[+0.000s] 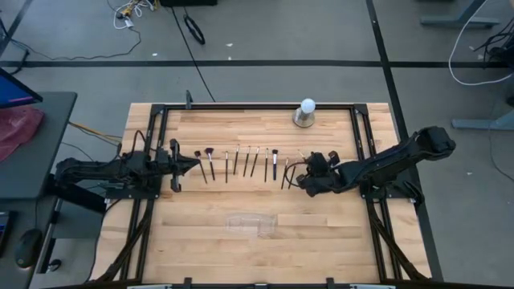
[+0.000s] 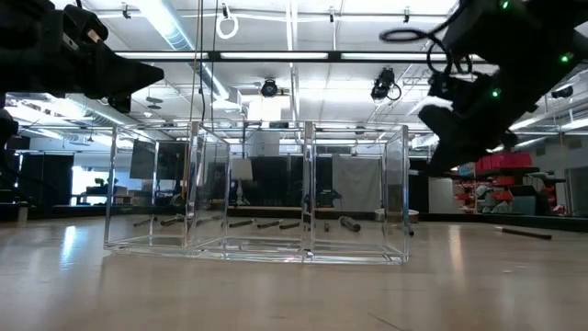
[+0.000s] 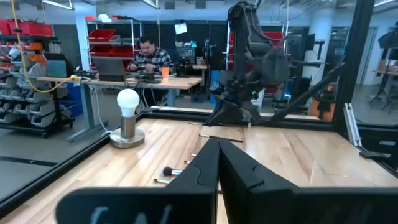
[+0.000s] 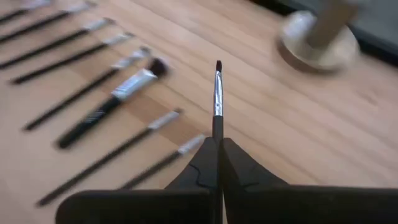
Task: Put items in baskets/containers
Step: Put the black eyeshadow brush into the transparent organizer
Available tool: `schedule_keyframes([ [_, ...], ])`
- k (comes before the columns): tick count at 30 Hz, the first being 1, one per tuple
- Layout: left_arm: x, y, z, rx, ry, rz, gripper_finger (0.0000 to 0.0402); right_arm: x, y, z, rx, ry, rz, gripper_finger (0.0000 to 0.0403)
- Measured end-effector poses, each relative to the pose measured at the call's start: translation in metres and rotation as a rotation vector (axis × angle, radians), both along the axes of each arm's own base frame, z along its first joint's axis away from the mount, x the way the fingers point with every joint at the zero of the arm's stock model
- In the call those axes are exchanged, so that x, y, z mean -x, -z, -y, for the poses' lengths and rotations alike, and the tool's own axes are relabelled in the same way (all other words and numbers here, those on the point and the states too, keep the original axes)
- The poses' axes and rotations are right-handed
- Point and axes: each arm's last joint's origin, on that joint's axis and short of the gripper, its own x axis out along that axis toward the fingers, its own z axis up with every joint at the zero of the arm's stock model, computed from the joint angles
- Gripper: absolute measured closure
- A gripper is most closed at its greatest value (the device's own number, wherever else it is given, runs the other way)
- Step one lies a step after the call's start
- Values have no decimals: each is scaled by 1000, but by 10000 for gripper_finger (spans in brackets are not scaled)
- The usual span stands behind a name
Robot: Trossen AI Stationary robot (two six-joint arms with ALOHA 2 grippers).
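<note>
Left gripper (image 1: 193, 164) hovers with fingers pressed together, empty, at the left end of the brush row (image 1: 241, 163); nearest brushes lie just beyond its tip. Clear tray (image 1: 251, 222) sits nearer the front edge, between the two grippers, holding nothing. Right gripper (image 1: 305, 181) is at the row's right end, fingers clamped on one thin brush (image 4: 217, 93), handle pinched, small dark tip projecting forward. White bulb on grey base (image 1: 305, 113) stands beyond the right gripper, toward the table's far edge.
</note>
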Motion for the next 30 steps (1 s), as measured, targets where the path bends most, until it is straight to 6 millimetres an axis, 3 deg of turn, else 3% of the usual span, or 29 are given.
schedule_keyframes([
  [8, 0, -1, 0, -1, 0, 5, 392, -19, -5, -17, 112, -335, 255, 403],
  [15, 0, -5, 0, 161, 22, 99, 392, -10, -16, -19, 176, -568, 599, 403],
  [22, -10, -21, 5, 126, 174, 241, 392, -17, -31, -24, 243, -686, 654, 403],
  [30, -46, 3, 2, 124, 12, 55, 392, -40, -39, -33, 284, -763, 650, 403],
])
